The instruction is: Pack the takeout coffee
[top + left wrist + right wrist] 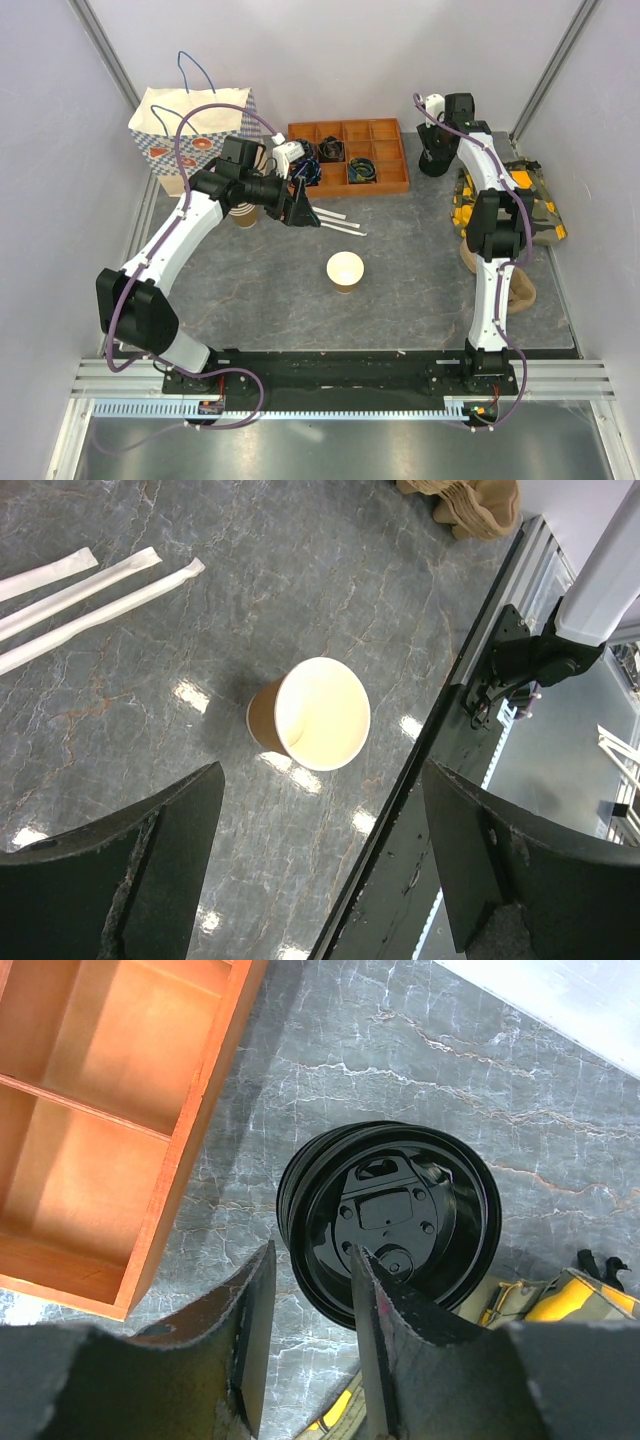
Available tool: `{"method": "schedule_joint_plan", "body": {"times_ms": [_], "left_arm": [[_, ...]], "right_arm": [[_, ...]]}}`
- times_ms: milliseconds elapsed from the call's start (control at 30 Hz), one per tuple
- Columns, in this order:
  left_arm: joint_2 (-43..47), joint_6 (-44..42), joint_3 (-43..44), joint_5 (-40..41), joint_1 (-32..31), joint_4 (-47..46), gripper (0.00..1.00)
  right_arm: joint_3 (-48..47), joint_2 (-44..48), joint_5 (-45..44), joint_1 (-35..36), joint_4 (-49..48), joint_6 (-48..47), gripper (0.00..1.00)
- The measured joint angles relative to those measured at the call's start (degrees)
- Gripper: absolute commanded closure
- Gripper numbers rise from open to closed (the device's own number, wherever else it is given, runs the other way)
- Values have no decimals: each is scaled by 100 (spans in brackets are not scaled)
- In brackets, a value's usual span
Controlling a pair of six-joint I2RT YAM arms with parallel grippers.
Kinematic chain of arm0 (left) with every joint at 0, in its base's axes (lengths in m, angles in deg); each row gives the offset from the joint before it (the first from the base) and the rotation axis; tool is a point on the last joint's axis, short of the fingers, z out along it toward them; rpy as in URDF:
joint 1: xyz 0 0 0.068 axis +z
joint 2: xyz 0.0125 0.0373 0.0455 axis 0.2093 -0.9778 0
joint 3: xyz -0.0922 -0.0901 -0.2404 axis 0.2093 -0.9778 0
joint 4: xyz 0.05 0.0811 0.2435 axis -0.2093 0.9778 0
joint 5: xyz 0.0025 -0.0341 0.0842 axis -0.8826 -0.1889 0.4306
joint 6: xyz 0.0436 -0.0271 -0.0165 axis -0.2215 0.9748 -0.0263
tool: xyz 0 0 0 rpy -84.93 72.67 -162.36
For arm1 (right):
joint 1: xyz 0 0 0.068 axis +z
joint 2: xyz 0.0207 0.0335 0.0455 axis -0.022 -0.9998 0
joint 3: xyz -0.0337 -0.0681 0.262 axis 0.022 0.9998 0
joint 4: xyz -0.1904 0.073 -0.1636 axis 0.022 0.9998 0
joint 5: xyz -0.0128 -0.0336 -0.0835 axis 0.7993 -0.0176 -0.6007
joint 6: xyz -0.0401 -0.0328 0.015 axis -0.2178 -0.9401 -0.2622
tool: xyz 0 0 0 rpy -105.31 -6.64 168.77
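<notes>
A tan paper cup (345,271) with a cream inside stands upright and lidless mid-table; it also shows in the left wrist view (320,712). My left gripper (296,206) is open and empty, raised above the table left of and behind the cup, which lies beyond its fingertips in its wrist view (322,776). A stack of round black plastic lids (436,167) sits right of the orange tray. My right gripper (436,145) hangs just over the stack (420,1210). Its jaws (312,1260) stand narrowly apart, astride the stack's near-left rim.
An orange compartment tray (390,183) stands at the back, a patterned paper bag (195,130) at back left. A stack of lidless cups (243,214) sits under the left arm. Wrapped straws (335,221) lie near the tray. Brown cup carriers (515,285) and a yellow bag (510,200) lie right.
</notes>
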Motion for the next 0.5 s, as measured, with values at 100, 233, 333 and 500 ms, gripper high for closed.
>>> {"method": "schedule_joint_plan", "body": {"times_ms": [100,233,333,500], "left_arm": [[-4,0,0,-4,0,0,13],[-31,0,0,-13,0,0,13],[-66,2,0,-15,0,0,13],[-101,2,0,-15,2,0,13]], "right_arm": [[0,0,2,0,-2,-20,59],[0,-7,2,0,-2,-31,60],[0,-35,4,0,-4,-35,60],[0,-160,4,0,-4,-50,64]]}}
